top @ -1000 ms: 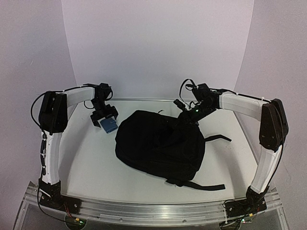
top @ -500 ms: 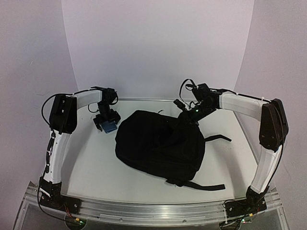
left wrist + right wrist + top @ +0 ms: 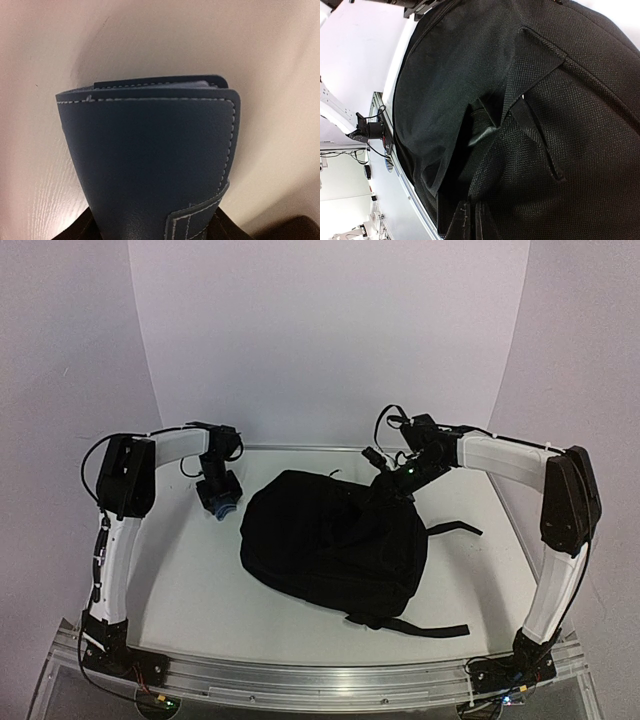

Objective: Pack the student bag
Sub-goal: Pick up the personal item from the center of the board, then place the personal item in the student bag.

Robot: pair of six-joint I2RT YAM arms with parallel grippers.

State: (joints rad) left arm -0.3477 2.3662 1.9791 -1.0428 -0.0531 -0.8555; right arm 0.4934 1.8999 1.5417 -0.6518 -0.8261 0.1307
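The left arm (image 3: 112, 540) rises from its base near the backpack's (image 3: 330, 545) left side, bends at the elbow and reaches in toward the bag's far left corner. Its wrist points down, and the left gripper (image 3: 222, 502) hangs just left of the backpack, jaws pressed against a blue stitched case (image 3: 150, 165). The right arm (image 3: 555, 550) mirrors it, its forearm running level above the bag's far right corner. The right gripper (image 3: 388, 488) is angled down onto that corner, jaws pinched together on the fabric.
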